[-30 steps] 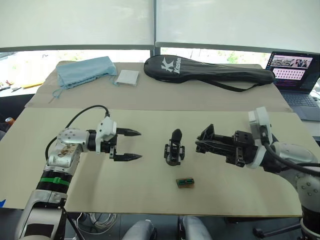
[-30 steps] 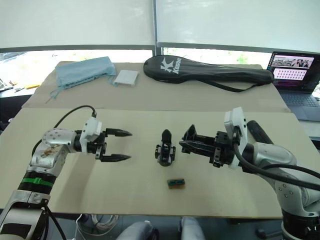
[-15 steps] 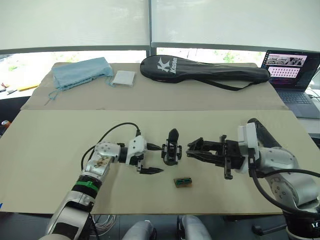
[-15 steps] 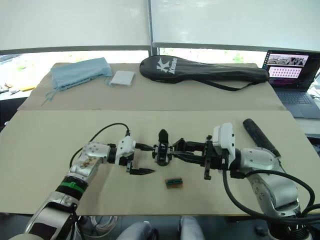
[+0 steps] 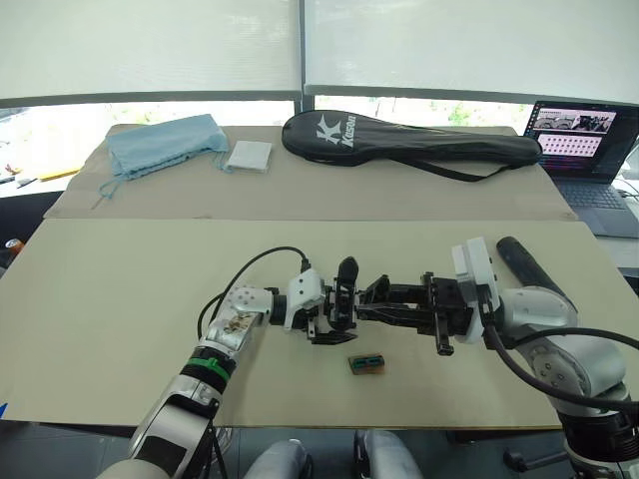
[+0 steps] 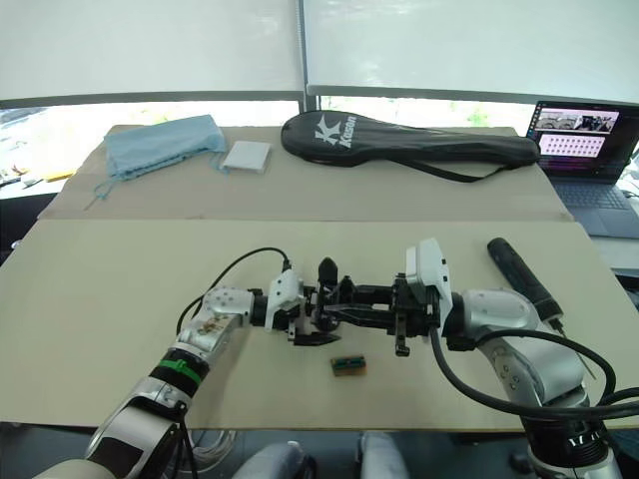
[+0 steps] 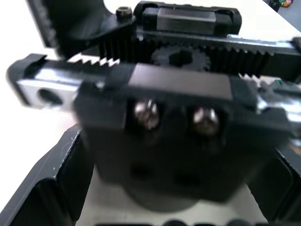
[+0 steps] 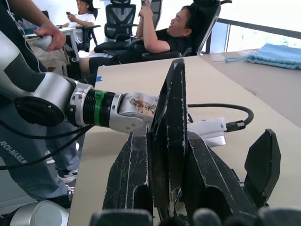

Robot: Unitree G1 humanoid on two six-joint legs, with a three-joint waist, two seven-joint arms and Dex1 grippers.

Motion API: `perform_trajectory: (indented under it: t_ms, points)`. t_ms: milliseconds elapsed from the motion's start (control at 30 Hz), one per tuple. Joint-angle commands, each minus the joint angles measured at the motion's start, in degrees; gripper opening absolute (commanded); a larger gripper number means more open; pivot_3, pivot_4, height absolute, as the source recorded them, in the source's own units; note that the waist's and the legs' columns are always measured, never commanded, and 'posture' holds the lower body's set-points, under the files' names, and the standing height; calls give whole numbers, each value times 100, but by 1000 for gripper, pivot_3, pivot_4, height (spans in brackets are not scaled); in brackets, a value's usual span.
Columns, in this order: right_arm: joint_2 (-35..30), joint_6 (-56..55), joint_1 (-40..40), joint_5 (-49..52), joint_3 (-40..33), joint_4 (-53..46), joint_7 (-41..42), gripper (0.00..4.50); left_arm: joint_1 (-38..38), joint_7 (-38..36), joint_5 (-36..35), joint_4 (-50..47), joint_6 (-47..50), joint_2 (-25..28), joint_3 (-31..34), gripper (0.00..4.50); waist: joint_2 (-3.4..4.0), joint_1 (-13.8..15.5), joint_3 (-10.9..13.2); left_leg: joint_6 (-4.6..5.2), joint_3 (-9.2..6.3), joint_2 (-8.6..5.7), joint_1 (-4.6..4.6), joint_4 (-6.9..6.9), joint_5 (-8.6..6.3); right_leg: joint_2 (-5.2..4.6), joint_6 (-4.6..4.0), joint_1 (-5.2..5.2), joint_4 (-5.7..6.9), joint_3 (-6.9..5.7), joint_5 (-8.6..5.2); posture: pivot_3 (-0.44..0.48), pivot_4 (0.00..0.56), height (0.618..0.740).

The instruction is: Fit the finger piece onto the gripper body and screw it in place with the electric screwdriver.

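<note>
one gripper body (image 5: 344, 297), one electric screwdriver (image 5: 523, 263), two grippers

gripper body (image 5: 344, 299) is sitting mid-table (image 5: 120, 329), finger pointing up. left gripper (image 5: 318, 311) is flanking it from the robot's left, right gripper (image 5: 367, 299) is reaching in from the right, both right up against it. small box (image 5: 366, 364) is lying just in front of it, slightly right. electric screwdriver (image 6: 519, 276) is lying well to its right. racket bag (image 5: 414, 142), folded cloth (image 5: 165, 142) and laptop (image 5: 589, 150) are sitting behind it.
</note>
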Motion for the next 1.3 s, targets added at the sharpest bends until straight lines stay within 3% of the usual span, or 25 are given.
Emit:
perform_trajectory:
  t_ms: [33, 133, 233, 667, 800, 833, 1300]
  points:
    - [-15, 35, -132, 153, -51, -156, -32, 416, -25, -16, 53, 28, -67, 27, -36, 4500, 0, 0, 0, 0, 0, 0, 0, 0, 0, 0, 0, 0, 0, 0, 0, 0, 150, 740]
    - [-3, 16, -149, 124, -20, -117, -33, 416, -7, -48, 83, 55, -85, 92, -35, 4500, 0, -5, 0, 0, 0, 0, 0, 1, 0, 0, 0, 0, 0, 0, 0, 0, 150, 740]
    - [20, -46, -151, 65, 24, -47, -6, 416, 10, -40, 116, 136, -132, 171, -11, 3705, 0, -15, 0, 0, 0, 0, 1, 1, 0, 1, 0, 0, 1, 0, 0, 0, 150, 740]
    - [185, -277, -151, -230, 307, 210, 128, 416, 20, -35, 135, 341, -264, 248, -18, 3705, 0, -27, -4, -1, 1, 3, 14, 0, 0, 4, 0, 9, 3, 3, 0, 0, 150, 740]
    - [363, -352, -259, -440, 511, 349, 105, 416, 39, -23, 157, 352, -262, 246, -43, 2470, 2, -34, -6, -1, 2, 3, 19, 0, 0, 4, -1, 10, 4, 4, 0, 0, 150, 740]
    - [402, -368, -289, -487, 548, 382, 95, 416, 41, -16, 161, 353, -265, 247, -45, 2369, 2, -31, -6, -2, 3, 4, 19, -1, 1, 4, -1, 10, 5, 4, 0, 0, 150, 740]
    - [947, -514, -901, -1300, 1178, 1327, -33, 416, 148, 42, 203, 303, -243, 308, -93, 2372, 3, -41, -8, -3, 4, 4, 24, -1, 2, 5, -5, 11, 7, 4, 3, 0, 150, 740]
